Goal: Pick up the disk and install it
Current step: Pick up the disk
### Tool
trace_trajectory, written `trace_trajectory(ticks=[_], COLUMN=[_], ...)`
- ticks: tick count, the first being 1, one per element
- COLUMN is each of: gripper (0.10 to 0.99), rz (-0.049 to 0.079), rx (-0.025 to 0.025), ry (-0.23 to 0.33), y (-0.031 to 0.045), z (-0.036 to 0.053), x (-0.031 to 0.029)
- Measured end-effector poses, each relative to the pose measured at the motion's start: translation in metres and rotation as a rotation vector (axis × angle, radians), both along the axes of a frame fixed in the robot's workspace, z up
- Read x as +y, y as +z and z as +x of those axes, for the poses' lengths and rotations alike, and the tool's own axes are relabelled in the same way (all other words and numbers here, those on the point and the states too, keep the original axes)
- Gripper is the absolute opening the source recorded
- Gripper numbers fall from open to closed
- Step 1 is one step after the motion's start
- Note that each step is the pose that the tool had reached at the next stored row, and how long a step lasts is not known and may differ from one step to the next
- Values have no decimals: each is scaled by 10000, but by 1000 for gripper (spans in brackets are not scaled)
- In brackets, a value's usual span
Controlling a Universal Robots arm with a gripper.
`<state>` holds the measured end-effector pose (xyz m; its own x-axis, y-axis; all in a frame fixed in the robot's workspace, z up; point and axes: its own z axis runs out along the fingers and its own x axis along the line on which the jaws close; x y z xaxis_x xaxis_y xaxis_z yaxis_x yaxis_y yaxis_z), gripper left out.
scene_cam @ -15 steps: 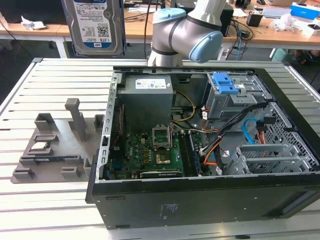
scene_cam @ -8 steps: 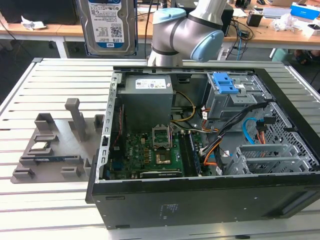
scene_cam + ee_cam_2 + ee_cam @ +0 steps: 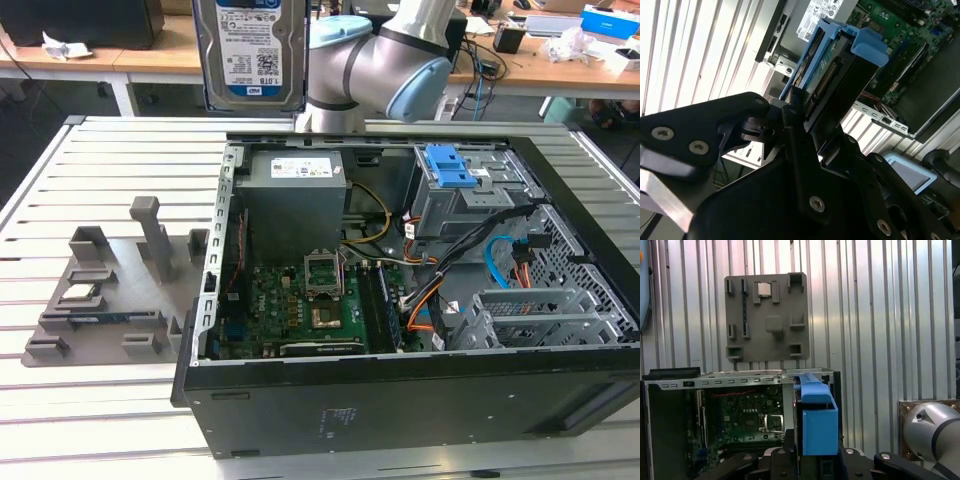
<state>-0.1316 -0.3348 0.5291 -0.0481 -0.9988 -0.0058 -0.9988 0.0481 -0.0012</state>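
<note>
The disk (image 3: 252,50) hangs upright high above the far left corner of the open computer case (image 3: 400,400), its white-and-blue label facing the exterior camera. In the second wrist view my gripper (image 3: 812,107) is shut on the disk (image 3: 827,60), with black fingers (image 3: 790,117) clamped on its end and its blue frame and connector edge pointing away over the case. The first wrist view shows the disk's blue frame (image 3: 816,422) edge-on, rising from the gripper (image 3: 810,462), with the case's motherboard (image 3: 747,422) beside it.
Inside the case sit a grey power supply (image 3: 295,195), a motherboard (image 3: 310,305), cables and a blue-topped drive cage (image 3: 455,180). A grey fixture plate (image 3: 110,295) holding a small square chip (image 3: 80,293) lies on the slatted table at the exterior view's left. The arm's elbow (image 3: 385,60) stands behind the case.
</note>
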Motion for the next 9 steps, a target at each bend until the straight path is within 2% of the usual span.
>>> trace_trajectory(ticks=[7,9], gripper=[361,361], rz=[-1,0], rx=[2,2], ry=[2,1], y=[0,0], z=[203,314], x=[0,0])
